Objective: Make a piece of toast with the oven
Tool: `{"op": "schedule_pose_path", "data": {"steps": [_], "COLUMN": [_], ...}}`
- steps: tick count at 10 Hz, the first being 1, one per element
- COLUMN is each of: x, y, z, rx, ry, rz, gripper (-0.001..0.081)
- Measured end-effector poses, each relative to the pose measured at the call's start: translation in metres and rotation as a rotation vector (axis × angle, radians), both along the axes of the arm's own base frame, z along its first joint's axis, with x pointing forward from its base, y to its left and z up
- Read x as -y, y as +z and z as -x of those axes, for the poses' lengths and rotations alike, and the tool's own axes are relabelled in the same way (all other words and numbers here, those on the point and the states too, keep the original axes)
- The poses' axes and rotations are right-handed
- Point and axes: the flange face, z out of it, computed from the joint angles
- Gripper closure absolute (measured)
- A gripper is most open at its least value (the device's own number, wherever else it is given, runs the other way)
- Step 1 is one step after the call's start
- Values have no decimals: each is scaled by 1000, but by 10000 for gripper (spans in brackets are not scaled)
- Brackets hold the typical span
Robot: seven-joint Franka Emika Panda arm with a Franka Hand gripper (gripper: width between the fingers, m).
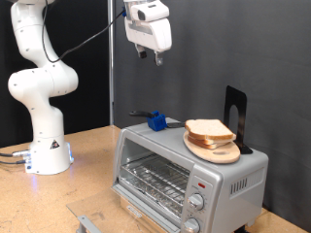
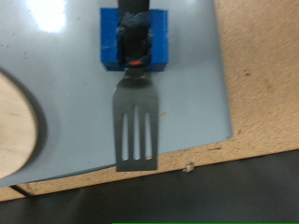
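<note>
Two pieces of toast [image 1: 209, 130], pale with a tan crust, lie stacked flat on a round wooden plate [image 1: 216, 149] on the roof of the oven [image 1: 190, 173], towards the exterior view's right end of that roof. The oven's glass door is open, with the wire rack visible inside, and its two round knobs [image 1: 195, 212] sit at the front's right end below a small red mark. Also on the oven's roof, towards the exterior view's left end and apart from the plate, a blue holder [image 1: 155, 121] carries a dark spatula [image 2: 136, 124]; in the wrist view its slotted blade lies flat over the grey roof. A black stand [image 1: 236, 118] rises behind the plate. The gripper [image 1: 158, 56] hangs high above the oven, roughly over the blue holder, touching nothing and holding nothing; its fingers stand fully open. The arm's white base [image 1: 47, 153] stands on the wooden table [image 1: 87, 184], off the oven's left in the exterior view.
</note>
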Motion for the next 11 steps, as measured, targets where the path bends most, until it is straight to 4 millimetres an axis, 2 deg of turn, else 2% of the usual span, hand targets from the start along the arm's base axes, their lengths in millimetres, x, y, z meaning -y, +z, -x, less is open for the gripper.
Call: {"op": "schedule_pose_path", "data": {"steps": [6, 11], "x": [-4, -18], "y": [-82, -135], "z": [8, 17], "rx": [23, 70], "ry": [24, 42], "rz": [23, 46], "gripper": [-2, -2]}}
